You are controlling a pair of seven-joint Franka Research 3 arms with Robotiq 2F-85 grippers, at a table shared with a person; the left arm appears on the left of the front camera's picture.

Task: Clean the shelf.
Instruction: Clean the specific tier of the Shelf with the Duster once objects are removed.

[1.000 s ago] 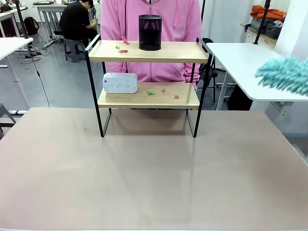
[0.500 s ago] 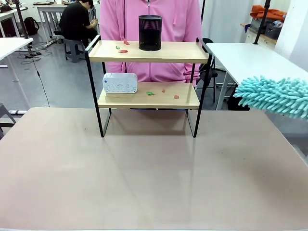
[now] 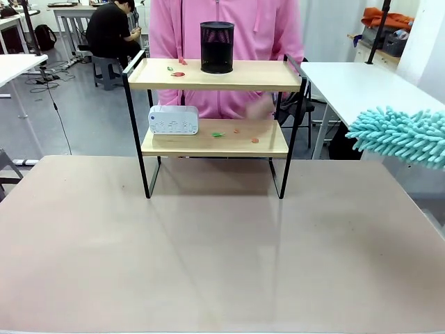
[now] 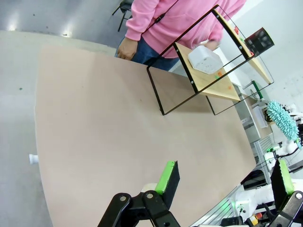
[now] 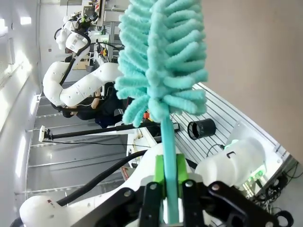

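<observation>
Presently in hand: approach with the duster (image 3: 400,136), no wiping begun, judging by the fluffy teal head hanging well to the right of the shelf (image 3: 257,75) and touching nothing.
Shelf: at the far middle of the table (image 3: 208,250), directly in front of a person in a pink top (image 3: 229,28).
Top board of the shelf: black mesh cup (image 3: 217,47) near the middle; red and green scraps (image 3: 178,72) just left of it.
Lower board of the shelf: white box (image 3: 173,120) at the left end; lower scraps (image 3: 236,133) toward the right.
Right gripper (image 5: 169,172): clamped on the duster's thin handle, head pointing away from the wrist.
Left gripper (image 4: 225,177): fingers spread wide, holding nothing, well back from the shelf on the near side.
Person's hand (image 3: 259,108): blurred, just behind the lower board.
Next move, as a judgement: carry the head leftward onto a board and sweep the scraps off, with care around the cup, the box and the raised side rails.
</observation>
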